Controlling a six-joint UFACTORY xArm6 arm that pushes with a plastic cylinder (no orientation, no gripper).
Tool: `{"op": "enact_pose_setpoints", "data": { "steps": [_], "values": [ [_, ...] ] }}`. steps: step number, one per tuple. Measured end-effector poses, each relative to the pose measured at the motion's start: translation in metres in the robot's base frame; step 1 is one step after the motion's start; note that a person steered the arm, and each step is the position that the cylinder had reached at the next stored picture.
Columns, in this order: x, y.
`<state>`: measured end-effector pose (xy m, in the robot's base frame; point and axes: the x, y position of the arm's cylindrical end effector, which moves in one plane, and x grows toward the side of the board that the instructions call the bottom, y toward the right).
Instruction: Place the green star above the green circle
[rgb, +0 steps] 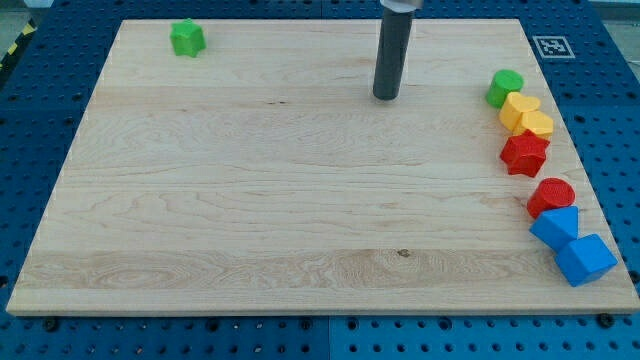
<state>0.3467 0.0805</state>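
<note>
- Your landmark is the green circle, at the wooden board's right edge near the view's top.
- The green star lies far to the view's left of the circle, slightly higher.
- My tip rests left of the circle, touching no block; a bare rod, it grasps nothing.
- Below the circle, in order: yellow heart, yellow hexagon, red star, red cylinder, two blue blocks.

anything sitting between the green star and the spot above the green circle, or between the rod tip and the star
Nothing visible does. The green star sits alone near the view's top left, and bare board runs from it to my tip and on to the green circle at the view's right. The yellow block touches the circle from below, not above.
</note>
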Motion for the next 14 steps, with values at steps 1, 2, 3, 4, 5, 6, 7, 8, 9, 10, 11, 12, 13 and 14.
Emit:
{"op": "enact_pose_setpoints", "data": {
  "steps": [1,2,3,4,5,6,7,8,9,10,11,12,13,14],
  "values": [
    [0.0,0.0],
    [0.0,-0.001],
    [0.006,-0.04],
    [0.016,-0.129],
    [0.016,-0.223],
    [-0.003,-0.329],
    [-0.055,-0.384],
    [-0.06,-0.385],
    [-0.086,-0.37],
    [-0.114,-0.332],
    [-0.115,-0.305],
    [-0.113,-0.289],
    [-0.113,-0.27],
    [-0.113,-0.246]
  ]
}}
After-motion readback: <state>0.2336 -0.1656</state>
